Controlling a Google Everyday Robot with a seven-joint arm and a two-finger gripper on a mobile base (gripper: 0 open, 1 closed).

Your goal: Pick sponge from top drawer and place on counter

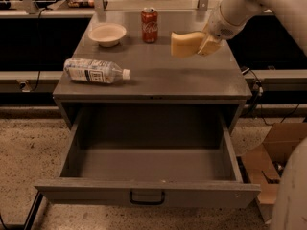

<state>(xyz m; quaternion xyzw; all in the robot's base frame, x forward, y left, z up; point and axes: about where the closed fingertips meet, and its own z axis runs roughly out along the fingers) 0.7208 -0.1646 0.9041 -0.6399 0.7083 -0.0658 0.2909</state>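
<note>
Item recorded: one sponge [184,43], pale yellow, slightly curved, found with its right end at the gripper [204,43], whose fingers were opening. The gripper was located over the rear right part of the counter [192,78], just right of the cola can [149,18], and the sponge appeared to be carried clear of the surface, not rested on it. The top drawer [86,191] was noted fully pulled out and bare inside, so the picking part was judged complete and the placing part to be the step in hand. Also listed on the counter: a pale bowl [107,34] at the rear left, and a plastic bottle [95,71] laid on its side near the left front edge. A cardboard box [273,152] was seen on the floor to the right. Handling advice: the sponge would best be lowered straight down onto the bare grey patch beneath it, well apart from can and bottle. The fingers should be opened fully only once the foam's underside is met by the surface, since so light a block could be tipped or bounced if dropped. A vertical withdrawal is recommended, so that the sponge is not dragged toward the right edge.
</note>
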